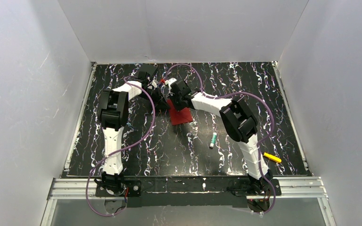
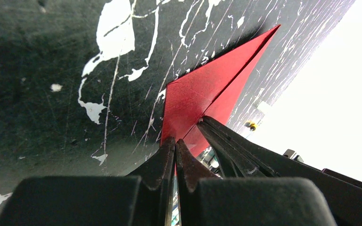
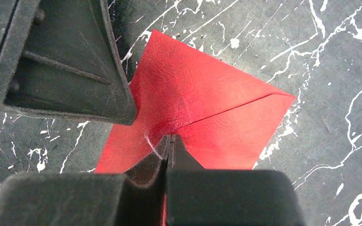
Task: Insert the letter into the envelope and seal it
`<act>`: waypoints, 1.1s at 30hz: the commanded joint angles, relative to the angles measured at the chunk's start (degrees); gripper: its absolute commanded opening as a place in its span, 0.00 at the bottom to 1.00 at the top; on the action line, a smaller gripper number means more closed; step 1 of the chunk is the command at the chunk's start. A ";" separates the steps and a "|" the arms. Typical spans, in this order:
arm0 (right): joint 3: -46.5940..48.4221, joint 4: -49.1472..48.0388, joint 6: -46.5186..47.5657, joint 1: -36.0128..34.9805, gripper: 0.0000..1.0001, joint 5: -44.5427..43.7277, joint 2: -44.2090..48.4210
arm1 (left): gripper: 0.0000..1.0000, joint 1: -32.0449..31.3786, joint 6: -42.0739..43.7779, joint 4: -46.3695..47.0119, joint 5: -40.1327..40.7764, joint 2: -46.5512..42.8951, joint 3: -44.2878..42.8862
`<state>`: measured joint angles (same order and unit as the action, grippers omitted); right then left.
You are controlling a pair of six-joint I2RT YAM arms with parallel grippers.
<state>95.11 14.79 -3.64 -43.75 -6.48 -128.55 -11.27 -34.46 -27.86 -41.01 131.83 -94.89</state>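
At the far middle of the black, white-veined table [image 1: 122, 141], the envelope [image 1: 181, 115] [image 2: 193, 94] [image 3: 207, 103] lies between two robot arms that reach in from either side. Its red faces meet along a crease that runs from the right gripper's tips out to one corner. Whether anything sits inside cannot be told; only red paper and a thin pale strand at the crease show.

The right gripper [image 1: 174, 101] [image 3: 169, 139] has its fingers pressed together on the envelope's far part, with red paper showing between them. The left gripper [image 1: 162, 100] [image 2: 175, 143] is likewise closed tight at a corner of the envelope, a sliver of red caught in the narrow slit between its fingers. The two grippers sit just beside each other, each visible in the other's wrist view.

Well apart, on the right half of the table, a small green-and-white tube [image 1: 213, 140] lies nearer the arm bases. A yellow object [image 1: 272, 157] [image 2: 251, 125] rests by the right edge.
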 commanded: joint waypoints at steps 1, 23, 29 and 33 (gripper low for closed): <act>-7.34 13.93 2.03 0.88 0.03 3.65 -8.84 | 0.01 -0.07 2.38 -3.69 5.14 2.26 0.68; -8.77 9.13 1.16 0.86 0.18 16.15 -1.92 | 0.00 -0.07 2.93 -4.75 6.39 2.99 0.65; -8.42 7.14 -0.40 1.26 0.23 23.51 0.59 | 0.00 -0.07 2.52 -4.34 6.73 3.23 1.63; -7.75 6.51 -2.50 1.65 0.21 25.03 -0.90 | 0.00 -0.15 1.96 -3.60 6.85 3.05 2.81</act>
<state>90.19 10.57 -3.42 -41.21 12.32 -125.14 -11.18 -34.06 -28.82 -41.01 131.94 -95.04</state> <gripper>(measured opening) 0.226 0.007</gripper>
